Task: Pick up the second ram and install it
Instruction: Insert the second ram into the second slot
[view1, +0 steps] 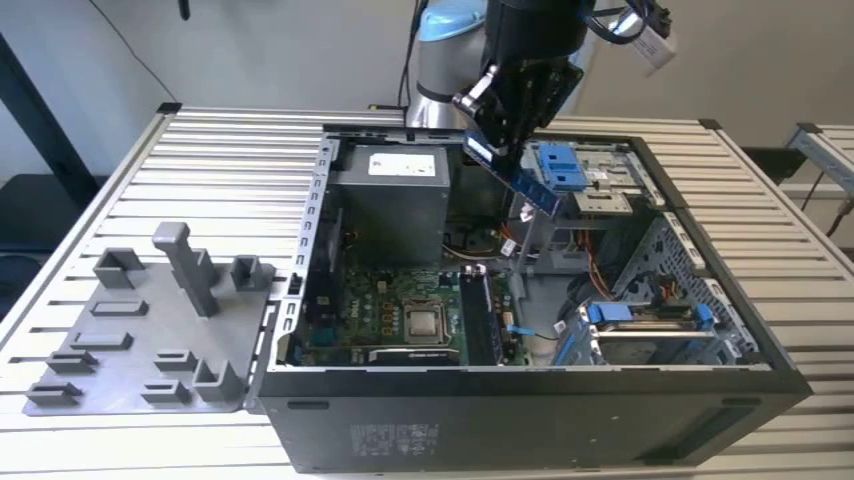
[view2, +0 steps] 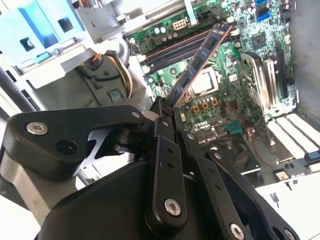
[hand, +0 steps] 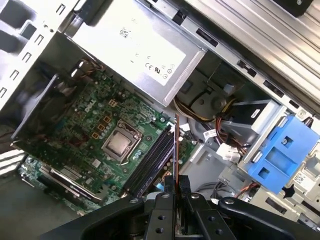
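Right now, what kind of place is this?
Probably a robot assembly test bench: an open computer case lies on a slatted metal table beside a grey parts fixture, and the tool holds the second ram above it.

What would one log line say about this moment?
end effector: shut on second ram | pose: tilted, above motherboard | install: not yet in memory slots

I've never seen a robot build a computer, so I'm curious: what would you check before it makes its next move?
1. Ram held in the gripper: ok.
2. Ram clear of the board, up above the open case: ok.
3. Ram parallel to the slots: not ok, it sits tilted and askew to them.
4. A slot free: cannot tell.
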